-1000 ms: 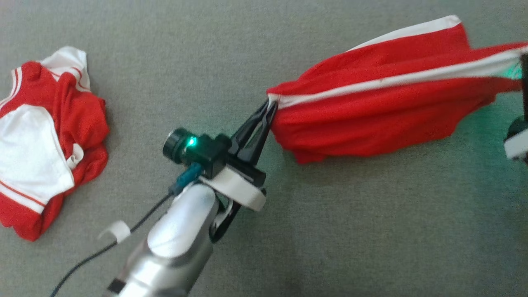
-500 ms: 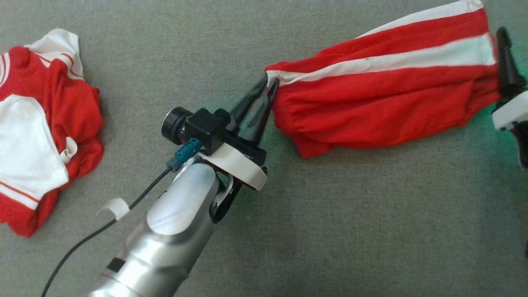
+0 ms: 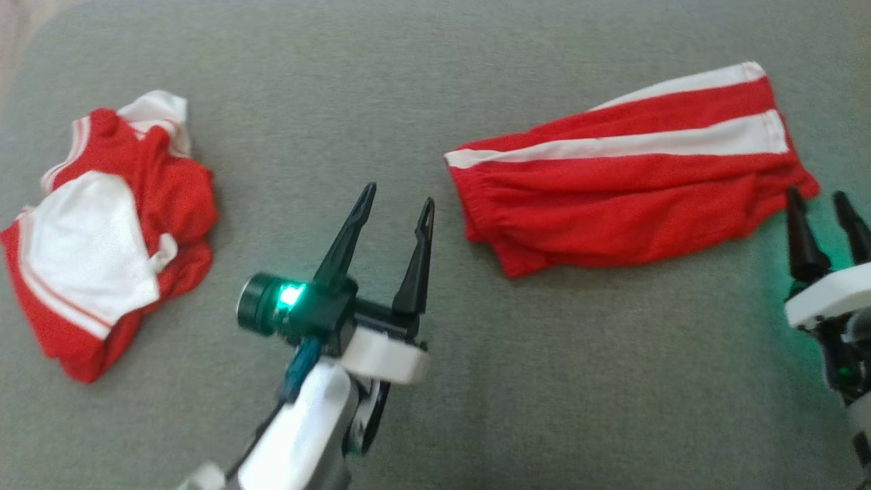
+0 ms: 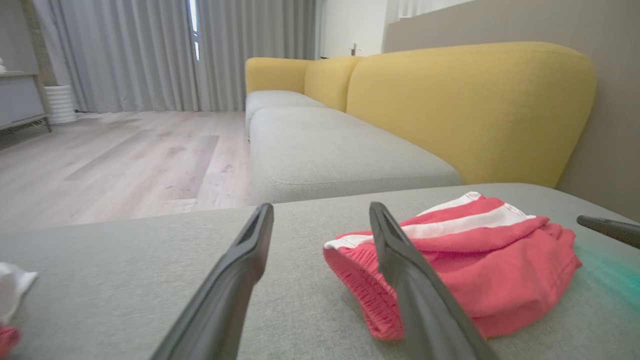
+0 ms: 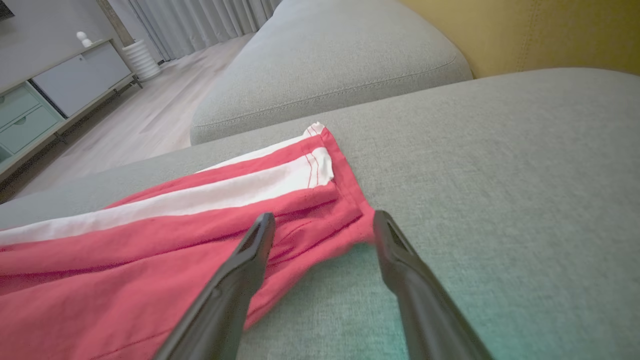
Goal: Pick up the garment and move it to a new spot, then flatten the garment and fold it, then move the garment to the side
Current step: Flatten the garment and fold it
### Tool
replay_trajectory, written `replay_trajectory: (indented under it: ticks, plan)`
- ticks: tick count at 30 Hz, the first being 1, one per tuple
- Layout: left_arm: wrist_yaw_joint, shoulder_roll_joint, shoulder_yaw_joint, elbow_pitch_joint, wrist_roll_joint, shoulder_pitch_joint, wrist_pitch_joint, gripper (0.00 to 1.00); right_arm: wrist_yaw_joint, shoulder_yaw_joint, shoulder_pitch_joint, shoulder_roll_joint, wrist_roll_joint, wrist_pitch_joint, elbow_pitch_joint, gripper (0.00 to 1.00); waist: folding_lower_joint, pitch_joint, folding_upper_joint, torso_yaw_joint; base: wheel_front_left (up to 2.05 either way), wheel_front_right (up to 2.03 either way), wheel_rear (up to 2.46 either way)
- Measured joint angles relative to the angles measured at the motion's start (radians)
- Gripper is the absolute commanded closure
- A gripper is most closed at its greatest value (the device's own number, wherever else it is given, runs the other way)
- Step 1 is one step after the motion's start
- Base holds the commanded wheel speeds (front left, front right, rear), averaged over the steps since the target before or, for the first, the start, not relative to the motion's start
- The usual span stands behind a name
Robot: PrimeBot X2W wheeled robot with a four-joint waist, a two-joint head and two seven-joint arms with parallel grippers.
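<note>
Shorts (image 3: 626, 197) lie lengthwise on the grey cushion (image 3: 544, 381), upper right in the head view, well apart from the crumpled jersey (image 3: 102, 238) on the left. Both claws are wide and hold nothing. The left gripper (image 3: 397, 192) sits near the waistband (image 3: 476, 218) without touching it. The right gripper (image 3: 816, 197) sits just beside the leg hem (image 3: 776, 133).

We read this as the flatten step: the cloth is placed but not smooth. The near long edge looks bunched, with folds running along the red panel, and the right wrist view shows puckers at the hem corner (image 5: 365, 220).

How we do it well:
- Come in low and pinch only the edge layers at each end, waistband on the left and hem on the right. The fabric looks thin and slippery, so we take a shallow bite and close firmly.
- Grip both ends at matching corners, or the pull will twist it.
- Tension outward along its length, then drag it slightly toward us to lay the near edge out.
- Keep the lift minimal, since too much height lets it sag and re-wrinkle.
- Check that the white stripes run straight before we fold.

Risk: a fingertip snags the cushion weave or grabs a single layer.
</note>
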State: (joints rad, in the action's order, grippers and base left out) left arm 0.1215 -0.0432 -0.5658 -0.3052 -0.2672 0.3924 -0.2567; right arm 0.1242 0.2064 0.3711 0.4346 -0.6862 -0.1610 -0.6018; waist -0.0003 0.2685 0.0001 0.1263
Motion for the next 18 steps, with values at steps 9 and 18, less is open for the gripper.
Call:
replay_trajectory:
  ticks: [9,18]
  plan:
    - [0.083,-0.003,0.036,0.248,0.074,-0.215,0.000,0.00,0.000,-0.130,0.092,0.018,0.065,0.052,-0.126,0.00,0.0002,-0.018,0.0000,0.094,0.00,0.00,0.00]
    - [0.109,-0.004,0.019,0.310,0.094,-0.246,0.000,0.00,0.000,-0.212,0.199,0.047,0.122,0.166,-0.340,0.00,0.0004,0.017,0.0000,0.187,0.00,0.00,0.00]
